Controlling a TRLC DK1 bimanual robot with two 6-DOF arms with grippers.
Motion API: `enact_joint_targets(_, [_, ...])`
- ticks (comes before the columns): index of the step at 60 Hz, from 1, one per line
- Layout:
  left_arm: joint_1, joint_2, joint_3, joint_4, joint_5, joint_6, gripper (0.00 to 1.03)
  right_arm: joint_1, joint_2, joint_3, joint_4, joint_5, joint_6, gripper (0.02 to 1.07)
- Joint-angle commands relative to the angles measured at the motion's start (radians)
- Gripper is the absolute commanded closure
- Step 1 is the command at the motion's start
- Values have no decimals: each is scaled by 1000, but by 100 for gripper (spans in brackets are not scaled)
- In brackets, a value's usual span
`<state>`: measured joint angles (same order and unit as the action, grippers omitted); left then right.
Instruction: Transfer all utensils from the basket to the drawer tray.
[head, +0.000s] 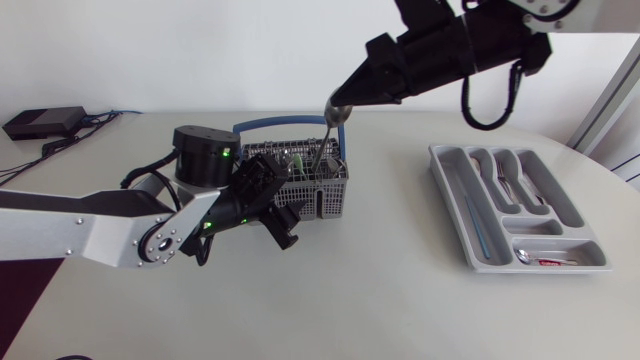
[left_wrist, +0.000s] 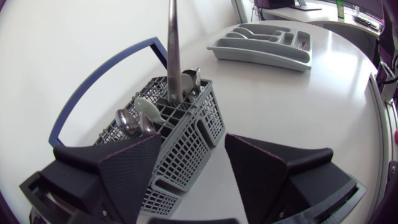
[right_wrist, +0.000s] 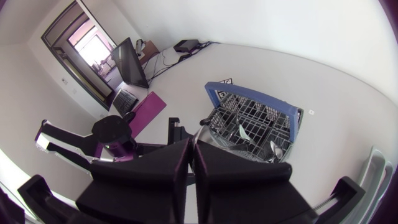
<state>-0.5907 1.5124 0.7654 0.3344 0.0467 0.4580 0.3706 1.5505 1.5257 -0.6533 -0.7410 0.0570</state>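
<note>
The grey wire basket (head: 325, 185) with a blue handle (head: 285, 123) stands mid-table and holds several spoons (left_wrist: 134, 121). My right gripper (head: 338, 105) hovers above it, shut on the bowl of an upside-down metal spoon. The spoon's handle (left_wrist: 173, 50) stands upright, its lower end still inside the basket (left_wrist: 186, 134). My left gripper (head: 275, 215) is open at the basket's near corner. One finger (left_wrist: 124, 168) lies along a side wall and the other (left_wrist: 280, 168) stands apart over the table. The right wrist view looks down past the shut right gripper (right_wrist: 191, 149) into the basket (right_wrist: 249, 115).
The grey drawer tray (head: 447, 195) lies at the right with several utensils (head: 508, 180) in its compartments, and it shows beyond the basket as the tray (left_wrist: 255, 57). A black box (head: 45, 120) with cables sits at the back left.
</note>
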Motion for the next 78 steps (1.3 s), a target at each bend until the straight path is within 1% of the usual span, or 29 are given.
enact_joint_targets(1, [-14, -41, -23, 3, 1, 25, 28, -22, -78, -68, 20, -35, -36, 100])
enact_joint_targets(4, [-15, -40, -17, 2, 1, 25, 28, -32, -93, -90, 35, -40, -37, 100])
enact_joint_targets(9, [-17, -21, -5, 0, 2, 27, 28, -42, -90, -96, 26, -49, -37, 100])
enact_joint_targets(13, [-18, -24, 2, -9, 18, 25, 29, -42, -96, -121, 26, -66, -40, 100])
enact_joint_targets(20, [-29, -41, 9, -44, 44, 25, 28, -47, -122, -191, 26, -81, -71, 100])
enact_joint_targets(23, [-32, -54, 11, -66, 53, 27, 28, -58, -135, -217, 26, -106, -79, 100])
enact_joint_targets(25, [-32, -63, 12, -81, 81, 27, 28, -65, -144, -233, 24, -124, -85, 100])
enact_joint_targets(28, [-31, -77, 11, -92, 99, 27, 28, -73, -162, -254, 11, -146, -102, 100])
enact_joint_targets(35, [-34, -109, 17, -135, 173, 27, 28, -75, -194, -305, -39, -176, -163, 100])
enact_joint_targets(38, [-38, -113, 29, -163, 193, 24, 28, -75, -204, -337, -39, -187, -177, 100])
enact_joint_targets(42, [-41, -113, 52, -212, 255, 8, 28, -78, -208, -374, -37, -216, -194, 100])
enact_joint_targets(49, [-57, -107, 72, -245, 295, -1, 28, -79, -213, -414, -25, -270, -201, 100])
enact_joint_targets(53, [-55, -96, 91, -264, 340, -22, 28, -79, -216, -426, -22, -296, -203, 100])
enact_joint_targets(57, [-55, -93, 103, -279, 360, -32, 29, -82, -217, -432, -20, -324, -201, 100])
enact_joint_targets(61, [-50, -92, 115, -299, 407, -48, 30, -91, -219, -434, -20, -359, -201, 100])
enact_joint_targets(64, [-50, -87, 121, -311, 436, -48, 37, -94, -221, -435, -20, -373, -201, 100])
enact_joint_targets(67, [-54, -83, 123, -313, 443, -48, 40, -96, -221, -435, -20, -374, -201, 100])
enact_joint_targets(68, [-54, -81, 123, -314, 449, -48, 43, -98, -221, -435, -19, -380, -201, 100])
enact_joint_targets(72, [-50, -77, 124, -327, 484, -48, 48, -107, -221, -440, -19, -402, -203, 100])
enact_joint_targets(75, [-49, -70, 126, -342, 509, -47, 49, -110, -221, -444, -19, -408, -212, 100])
enact_joint_targets(78, [-49, -66, 126, -348, 518, -42, 51, -113, -221, -453, -20, -414, -221, 100])
